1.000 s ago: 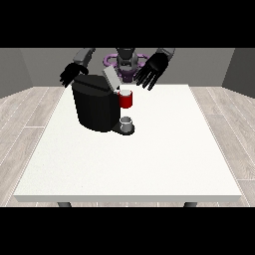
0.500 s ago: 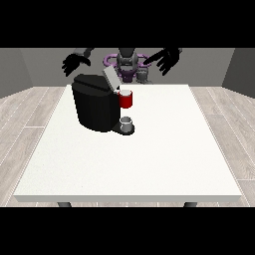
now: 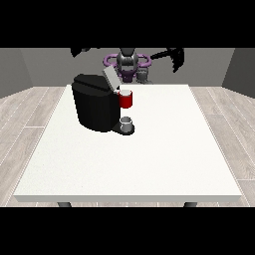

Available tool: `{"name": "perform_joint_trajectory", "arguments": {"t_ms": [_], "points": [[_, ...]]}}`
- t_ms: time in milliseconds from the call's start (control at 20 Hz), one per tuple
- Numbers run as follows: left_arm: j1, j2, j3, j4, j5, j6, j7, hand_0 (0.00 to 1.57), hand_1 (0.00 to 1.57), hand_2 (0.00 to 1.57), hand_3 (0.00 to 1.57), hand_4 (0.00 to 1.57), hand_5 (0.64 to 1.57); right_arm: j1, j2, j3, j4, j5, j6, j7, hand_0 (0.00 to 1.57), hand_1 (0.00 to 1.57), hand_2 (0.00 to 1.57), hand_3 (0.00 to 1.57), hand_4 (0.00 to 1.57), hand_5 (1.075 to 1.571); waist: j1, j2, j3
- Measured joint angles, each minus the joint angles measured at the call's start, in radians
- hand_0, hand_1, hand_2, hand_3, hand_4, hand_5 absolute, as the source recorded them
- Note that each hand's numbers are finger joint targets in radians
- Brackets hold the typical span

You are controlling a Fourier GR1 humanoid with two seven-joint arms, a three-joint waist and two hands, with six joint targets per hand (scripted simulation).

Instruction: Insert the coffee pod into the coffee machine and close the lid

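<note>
**Reaching Down From High Up Puts the Open Lid at Risk**

Looking across the white table (image 3: 149, 169), we see the black coffee machine (image 3: 97, 107) standing toward ten o'clock from the table's middle, its grey lid (image 3: 110, 78) tilted up and plainly not closed. A red thing at the machine (image 3: 126, 99) sits at the machine's three o'clock side, and a grey thing (image 3: 126, 122) rests on the drip base just below it; we cannot tell whether that is the coffee pod, so we give no place for the pod.

Both hands are raised well above and behind the machine. The hand at the view's right (image 3: 175, 56) hangs at one o'clock, its fingers pointing downward and holding nothing. The hand at the view's left (image 3: 82, 50) is cut by the picture's edge at eleven o'clock; we cannot tell how its fingers lie.

Our worry is the descent. Coming down from so high, either hand could strike the raised lid sideways, or nudge the machine itself. A reach aimed at the wrong thing would waste the move, and closing the lid before a pod is seated would leave the task undone.
</note>
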Motion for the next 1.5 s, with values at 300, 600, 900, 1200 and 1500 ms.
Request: {"name": "perform_joint_trajectory", "arguments": {"t_ms": [300, 600, 900, 1200, 1500], "points": [[0.07, -0.055, 0.0, -0.064, 0.066, -0.034, 0.014, 0.0, 0.0, 0.0, 0.0, 0.0, 1.571, -0.047, -0.023, 0.015, -0.005, 0.014, 0.028, 0.033, 0.0, 0.0, 0.0, 0.0, 0.14, 1.571, 0.075, -0.005, 0.0006], [0.146, -0.091, -0.026, -0.164, 0.141, -0.07, 0.047, 0.0, 0.0, 0.0, 0.0, 0.0, 1.571, -0.093, -0.026, 0.026, 0.039, 0.05, 0.029, 0.025, 0.0, 0.0, 0.0, 0.0, 0.0, 1.571, 0.142, 0.01, 0.001], [0.233, -0.102, -0.069, -0.307, 0.201, -0.067, 0.074, 0.0, 0.0, 0.0, 0.0, 0.1, 1.571, -0.139, -0.03, 0.011, 0.093, 0.041, 0.064, 0.011, 0.0, 0.0, 0.0, 0.0, 0.0, 1.571, 0.154, 0.054, 0.0011], [0.302, -0.113, -0.114, -0.439, 0.251, -0.052, 0.126, 0.0, 0.0, 0.0, 0.0, 0.0, 1.571, -0.205, -0.042, -0.034, 0.187, 0.019, 0.087, 0.004, 0.0, 0.0, 0.0, 0.0, 0.0, 1.571, 0.174, 0.108, 0.0011], [0.356, -0.099, -0.151, -0.574, 0.309, -0.027, 0.189, 0.0, 0.0, 0.0, 0.0, 0.0, 1.571, -0.264, -0.033, -0.046, 0.28, 0.032, 0.088, -0.051, 0.0, 0.0, 0.0, 0.0, 0.0, 1.571, 0.168, 0.161, 0.0012]]}}
